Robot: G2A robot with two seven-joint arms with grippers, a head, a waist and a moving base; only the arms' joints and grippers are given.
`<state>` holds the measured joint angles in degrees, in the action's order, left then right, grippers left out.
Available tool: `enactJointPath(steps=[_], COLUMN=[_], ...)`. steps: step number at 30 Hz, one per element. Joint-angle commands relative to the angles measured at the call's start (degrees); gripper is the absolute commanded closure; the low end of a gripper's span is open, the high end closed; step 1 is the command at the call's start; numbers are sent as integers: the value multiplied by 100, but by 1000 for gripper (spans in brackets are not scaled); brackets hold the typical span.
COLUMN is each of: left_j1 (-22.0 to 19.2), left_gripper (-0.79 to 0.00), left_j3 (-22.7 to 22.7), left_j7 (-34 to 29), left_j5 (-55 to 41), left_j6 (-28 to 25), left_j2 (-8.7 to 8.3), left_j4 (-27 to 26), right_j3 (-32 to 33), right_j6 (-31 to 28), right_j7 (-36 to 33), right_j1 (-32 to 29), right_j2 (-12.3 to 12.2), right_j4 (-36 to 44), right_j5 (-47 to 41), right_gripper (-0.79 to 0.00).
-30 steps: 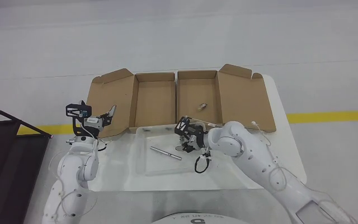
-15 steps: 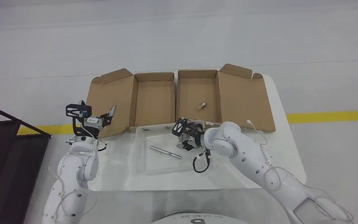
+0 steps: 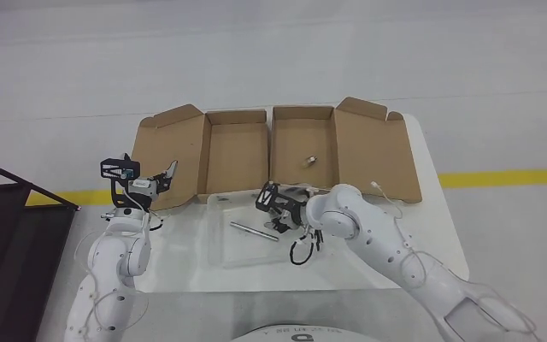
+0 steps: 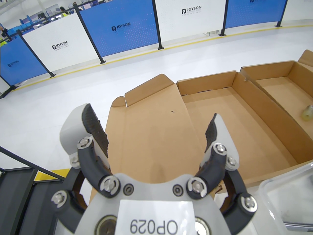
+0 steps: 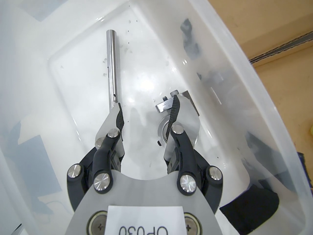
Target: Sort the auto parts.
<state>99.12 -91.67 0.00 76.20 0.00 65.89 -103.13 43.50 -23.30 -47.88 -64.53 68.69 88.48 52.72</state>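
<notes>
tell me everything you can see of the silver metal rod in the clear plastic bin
The silver metal rod is a slim, straight, shiny cylinder with a small hole near one end. It lies flat on the floor of the clear plastic bin, ungripped. The open right gripper hangs at that end; whether a finger touches it is unclear.

I'm holding the left gripper (image 4: 151, 121) up at the left, jaws wide; the right gripper (image 5: 146, 108) is hanging low at centre, jaws parted.
</notes>
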Motion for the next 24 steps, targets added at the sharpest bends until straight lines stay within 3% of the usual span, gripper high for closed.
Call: enactJointPath(steps=[1, 24], left_j1=[0, 0], left_gripper=[-785, -785], left_j3=[0, 0], left_j7=[0, 0], left_j5=[0, 0], left_j6=[0, 0], left_j2=[0, 0], left_j4=[0, 0], right_j3=[82, 328], right_j6=[-20, 26], right_j7=[26, -25], right_j1=[-50, -256], right_j2=[-27, -133], right_j4=[67, 305], right_j5=[-16, 63], right_gripper=[-409, -382])
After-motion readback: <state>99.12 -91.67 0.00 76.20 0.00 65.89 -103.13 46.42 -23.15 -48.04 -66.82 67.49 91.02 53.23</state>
